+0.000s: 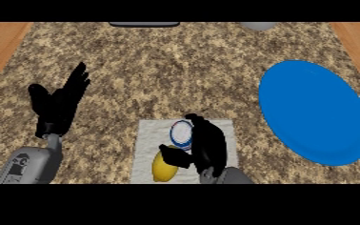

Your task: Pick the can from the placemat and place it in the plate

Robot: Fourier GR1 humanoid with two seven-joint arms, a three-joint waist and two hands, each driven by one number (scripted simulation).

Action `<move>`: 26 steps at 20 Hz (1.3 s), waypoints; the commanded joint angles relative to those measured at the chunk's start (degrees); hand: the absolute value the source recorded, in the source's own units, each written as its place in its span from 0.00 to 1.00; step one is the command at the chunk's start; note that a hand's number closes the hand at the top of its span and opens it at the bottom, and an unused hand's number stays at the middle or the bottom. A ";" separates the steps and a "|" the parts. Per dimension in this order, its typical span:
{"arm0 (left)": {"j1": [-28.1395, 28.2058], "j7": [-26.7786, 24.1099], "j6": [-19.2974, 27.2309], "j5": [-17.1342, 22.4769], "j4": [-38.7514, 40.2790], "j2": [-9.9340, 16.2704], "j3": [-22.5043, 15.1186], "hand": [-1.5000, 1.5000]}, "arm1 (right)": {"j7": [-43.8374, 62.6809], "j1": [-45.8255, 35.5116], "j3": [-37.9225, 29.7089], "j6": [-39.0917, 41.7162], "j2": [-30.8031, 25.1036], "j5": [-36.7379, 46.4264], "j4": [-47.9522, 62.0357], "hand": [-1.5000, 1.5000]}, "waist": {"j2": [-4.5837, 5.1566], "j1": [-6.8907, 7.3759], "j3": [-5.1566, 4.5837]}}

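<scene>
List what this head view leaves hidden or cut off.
- Can: its side is behind the right hand, so contact is unclear.
- Lemon: partly under the thumb.
- Dark object and grey object: cut by the top edge.
- Plate: right rim cut off.

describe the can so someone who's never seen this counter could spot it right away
On the speckled counter, left of the big blue plate, lies a pale placemat. The can stands near its upper middle, with the right hand against its right side. Its white round top with a blue rim sets it apart from the yellow lemon just below it.
</scene>
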 commanded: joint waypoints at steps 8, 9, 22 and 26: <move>5.26 -0.35 -1.08 -3.61 -4.99 -3.00 0.92 0.50 | 1.36 -1.81 8.13 -9.53 0.12 -1.50 6.21 1.00 | 0.00 0.18 -0.02; 0.75 -1.71 -3.36 -2.92 1.74 -2.88 3.52 0.50 | 2.55 -8.50 5.07 -7.05 0.11 -4.23 6.95 1.00 | 0.11 -0.03 -0.04; 3.11 -1.68 -2.37 -3.12 1.08 -2.95 4.01 0.50 | -30.25 2.38 18.82 0.09 -29.12 2.77 -27.80 1.00 | -0.50 -2.18 -0.01; 3.80 -0.64 -3.82 -1.94 -0.08 -0.34 6.05 0.50 | -29.24 4.81 11.66 -9.24 -34.65 10.23 -35.72 1.00 | -0.70 -2.72 0.04</move>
